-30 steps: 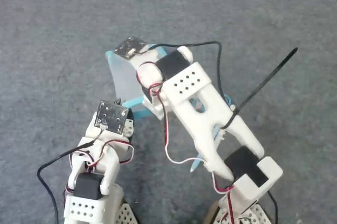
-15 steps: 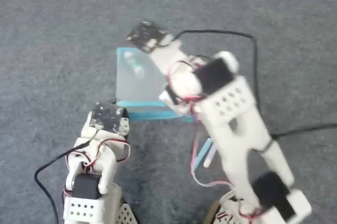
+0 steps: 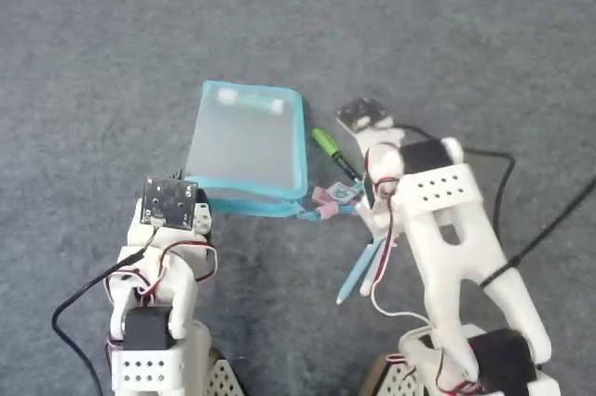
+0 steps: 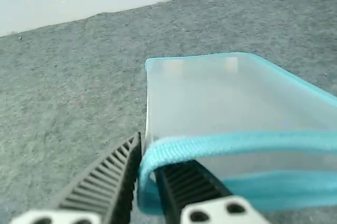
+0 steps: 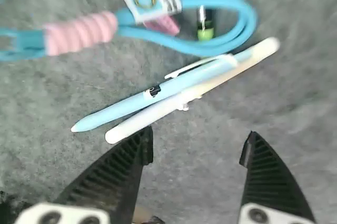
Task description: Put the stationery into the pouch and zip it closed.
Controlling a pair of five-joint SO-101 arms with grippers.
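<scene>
The translucent pouch with blue trim lies mid-table; a white item rests inside at its far end. My left gripper is shut on the pouch's blue zipper edge at the near left corner. A pink charm on a blue strap hangs off the near right corner. A green pen lies right of the pouch. A blue pen and a white pen lie side by side on the carpet. My right gripper hovers open just above and short of them.
Grey carpet covers the table, with bare room to the left, far side and far right. Black cables trail from the right arm. The arm bases stand at the near edge.
The right arm has pulled back from over the pouch to the near right, above the pens. The pouch, earlier held up and open, now lies lower with a white item inside.
</scene>
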